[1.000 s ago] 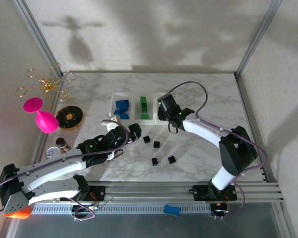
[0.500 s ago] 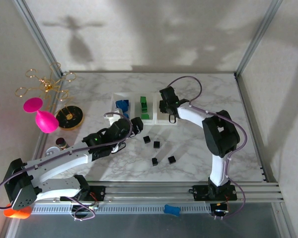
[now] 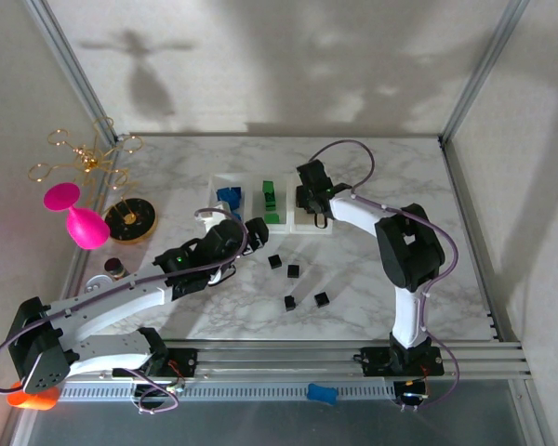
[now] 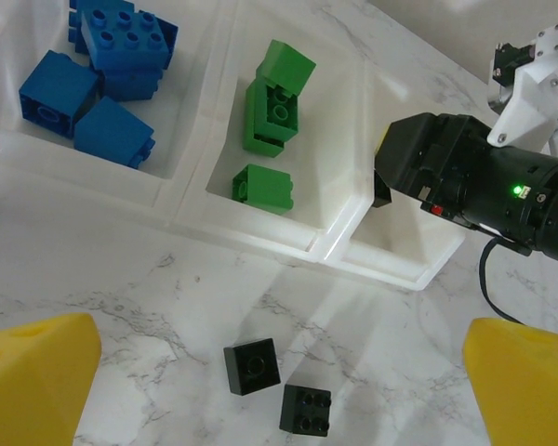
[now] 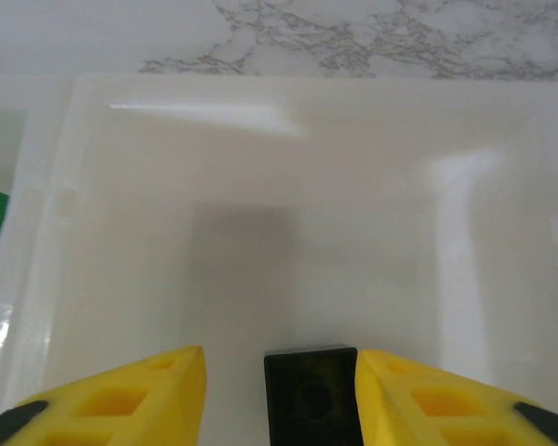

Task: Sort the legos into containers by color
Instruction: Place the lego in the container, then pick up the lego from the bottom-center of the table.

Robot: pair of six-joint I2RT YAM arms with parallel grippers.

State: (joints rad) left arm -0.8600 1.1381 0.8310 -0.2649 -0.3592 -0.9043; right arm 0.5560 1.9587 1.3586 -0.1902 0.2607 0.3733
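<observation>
The containers [image 3: 251,200] are three joined clear compartments at the table's middle back. Blue legos [image 4: 102,65] lie in the left one and green legos [image 4: 277,102] in the middle one. My right gripper [image 5: 279,358] hangs low inside the right compartment [image 5: 298,186] and is open. A small black lego [image 5: 312,400] sits between its fingers, with a clear gap to the left finger. My left gripper [image 4: 281,344] is wide open above two black legos [image 4: 252,366] on the marble, just in front of the containers. Several black legos [image 3: 289,303] lie loose on the table.
At the left edge are a round black and gold dish [image 3: 131,220], a pink object [image 3: 82,218], a gold wire ornament [image 3: 84,158] and a small jar [image 3: 117,269]. A rounded blue piece [image 3: 322,394] lies on the front rail. Metal frame posts flank the table.
My right gripper has reached into the right compartment and its jaws have spread apart from the black lego. My left arm has stayed almost in place above the black legos near the containers.
</observation>
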